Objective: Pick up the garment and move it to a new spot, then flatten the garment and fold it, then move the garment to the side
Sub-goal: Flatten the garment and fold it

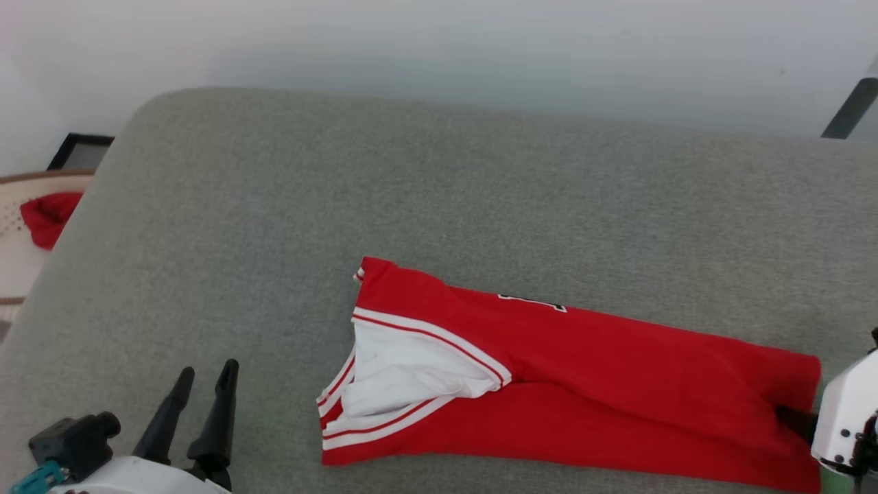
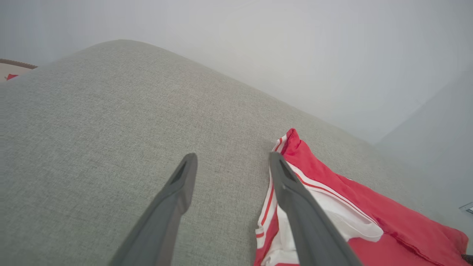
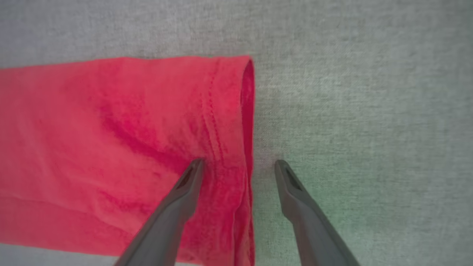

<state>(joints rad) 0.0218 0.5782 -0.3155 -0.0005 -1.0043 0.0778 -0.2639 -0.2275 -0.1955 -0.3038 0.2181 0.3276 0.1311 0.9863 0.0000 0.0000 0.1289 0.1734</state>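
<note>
Surface: grey fabric worktop (image 1: 274,206) against a pale wall.
Far left: basket (image 1: 14,226), cut off by the edge, holds a red cloth (image 1: 49,216) too bunched to identify.
Left end effector (image 1: 208,370): fingers apart, empty, clear of the garment.
Garment (image 1: 583,363): long folded strip right of centre, print mostly hidden.
Right end effector (image 3: 239,162): fingers apart, straddling the hem; contact unclear.

grey fabric surface (image 1: 274,206), folded garment (image 1: 617,384) on it
</note>
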